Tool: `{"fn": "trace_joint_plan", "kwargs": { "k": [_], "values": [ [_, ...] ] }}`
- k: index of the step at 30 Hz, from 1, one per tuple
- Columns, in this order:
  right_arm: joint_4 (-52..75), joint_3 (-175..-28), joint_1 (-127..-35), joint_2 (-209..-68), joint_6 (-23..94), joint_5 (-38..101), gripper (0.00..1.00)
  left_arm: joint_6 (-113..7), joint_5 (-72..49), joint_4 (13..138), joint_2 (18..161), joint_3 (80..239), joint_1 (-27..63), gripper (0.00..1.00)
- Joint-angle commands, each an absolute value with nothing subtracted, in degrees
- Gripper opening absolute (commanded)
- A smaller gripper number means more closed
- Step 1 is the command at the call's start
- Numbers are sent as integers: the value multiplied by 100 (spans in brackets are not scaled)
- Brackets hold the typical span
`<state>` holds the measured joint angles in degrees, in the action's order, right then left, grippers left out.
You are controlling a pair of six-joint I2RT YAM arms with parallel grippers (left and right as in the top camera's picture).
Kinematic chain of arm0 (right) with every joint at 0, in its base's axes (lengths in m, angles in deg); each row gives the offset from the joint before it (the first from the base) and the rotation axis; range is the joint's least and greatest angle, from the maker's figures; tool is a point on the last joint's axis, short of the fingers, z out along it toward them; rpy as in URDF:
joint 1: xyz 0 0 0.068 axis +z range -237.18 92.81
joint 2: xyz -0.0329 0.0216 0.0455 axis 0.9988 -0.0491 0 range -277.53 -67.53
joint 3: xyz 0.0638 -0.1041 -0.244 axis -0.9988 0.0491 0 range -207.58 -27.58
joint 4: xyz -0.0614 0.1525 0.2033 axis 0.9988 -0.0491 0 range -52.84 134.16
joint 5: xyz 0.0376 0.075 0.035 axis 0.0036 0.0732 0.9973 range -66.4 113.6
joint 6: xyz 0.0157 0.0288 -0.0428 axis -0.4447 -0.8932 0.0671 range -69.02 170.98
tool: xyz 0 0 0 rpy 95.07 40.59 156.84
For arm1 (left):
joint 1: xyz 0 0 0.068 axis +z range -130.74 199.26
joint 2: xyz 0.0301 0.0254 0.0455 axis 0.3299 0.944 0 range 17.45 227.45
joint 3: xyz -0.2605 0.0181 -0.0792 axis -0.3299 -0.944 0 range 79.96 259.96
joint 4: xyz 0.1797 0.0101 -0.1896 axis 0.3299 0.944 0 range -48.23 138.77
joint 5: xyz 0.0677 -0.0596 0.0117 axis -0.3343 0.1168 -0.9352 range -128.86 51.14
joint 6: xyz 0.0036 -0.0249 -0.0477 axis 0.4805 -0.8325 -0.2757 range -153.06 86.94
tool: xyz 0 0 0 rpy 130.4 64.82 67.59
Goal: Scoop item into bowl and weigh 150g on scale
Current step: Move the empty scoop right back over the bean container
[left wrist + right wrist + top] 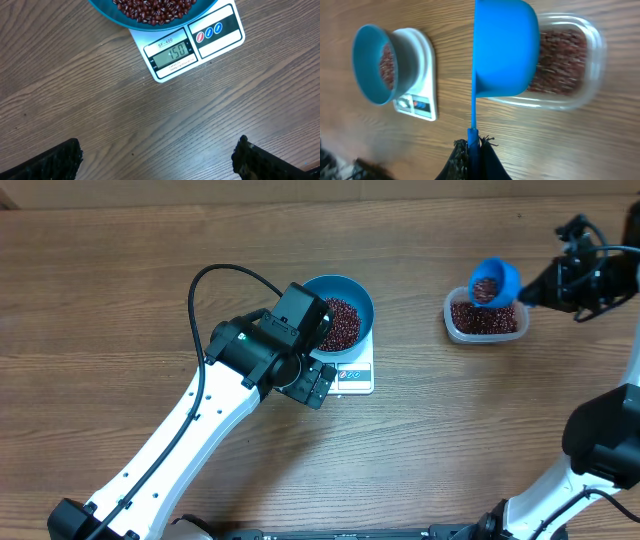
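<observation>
The bowl [368,308] was teal-blue, its beans [340,323] dark maroon. The scale [357,377] was white, with a grey display and red and blue buttons on a black strip. The scoop [508,278] was bright blue, the tub [449,320] clear, the table [100,280] brown wood-grain.

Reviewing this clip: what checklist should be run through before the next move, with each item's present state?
1. The scale shows 150 on its display: ok.
2. The bowl sits on the scale with beans inside: ok.
3. The left gripper is open and touching nothing: ok.
4. The right gripper is shut on the handle of the scoop: ok.
5. The scoop, holding beans, is over the tub, not the bowl: ok.
</observation>
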<state>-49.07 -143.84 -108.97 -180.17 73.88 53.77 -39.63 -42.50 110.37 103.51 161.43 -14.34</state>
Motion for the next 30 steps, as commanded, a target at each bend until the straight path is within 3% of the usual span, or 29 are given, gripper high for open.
{"fn": "trace_joint_plan", "kwargs": {
  "k": [1, 8, 17, 30],
  "values": [
    [-4721, -14529, -10831, -17716, 6723, 4529, 4, -4059, -4222, 11035, 10368, 16154, -1412, 100],
    [-4568, -14529, -10232, -17716, 6018, 3058, 4, -4059, -4222, 11035, 10368, 16154, -1412, 100],
    [-4708, -14529, -8704, -17716, 5082, 761, 4, -4059, -4222, 11035, 10368, 16154, -1412, 99],
    [-4993, -14529, -8230, -17716, 4772, 241, 4, -4059, -4222, 11035, 10368, 16154, -1412, 99]
  ]
}}
